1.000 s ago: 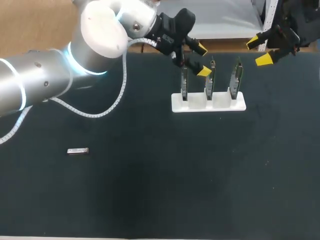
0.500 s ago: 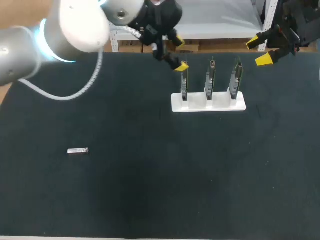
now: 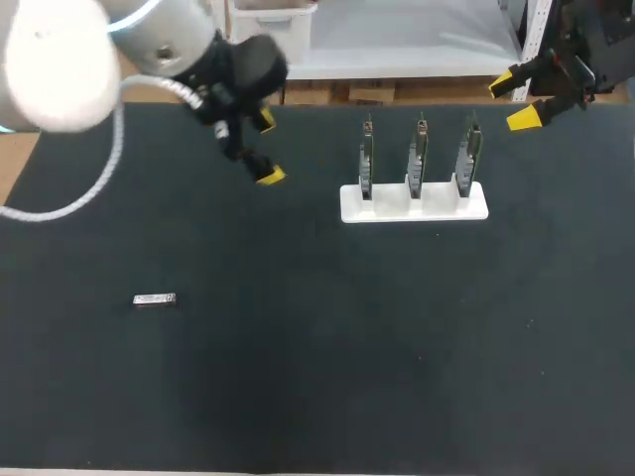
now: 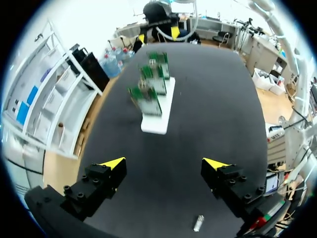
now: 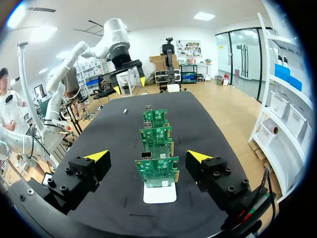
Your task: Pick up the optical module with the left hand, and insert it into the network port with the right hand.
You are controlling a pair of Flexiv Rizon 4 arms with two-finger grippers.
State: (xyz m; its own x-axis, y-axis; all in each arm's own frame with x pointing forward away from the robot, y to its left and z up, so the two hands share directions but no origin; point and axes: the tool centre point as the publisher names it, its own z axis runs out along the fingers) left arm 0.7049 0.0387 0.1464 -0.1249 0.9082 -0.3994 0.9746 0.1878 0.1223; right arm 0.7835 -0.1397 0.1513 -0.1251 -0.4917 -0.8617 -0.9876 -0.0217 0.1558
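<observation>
No readable text, labels or numbers anywhere.

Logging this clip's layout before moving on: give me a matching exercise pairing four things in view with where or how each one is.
Things:
1. silver module
2. white stand
3. left gripper
4. right gripper

Places or states:
A. open, at the far right corner of the table
B. lying flat, alone, at the left
C. holding three upright green boards
D. open, above the table, left of the stand

Pairs: 1-B, 2-C, 3-D, 4-A.
</observation>
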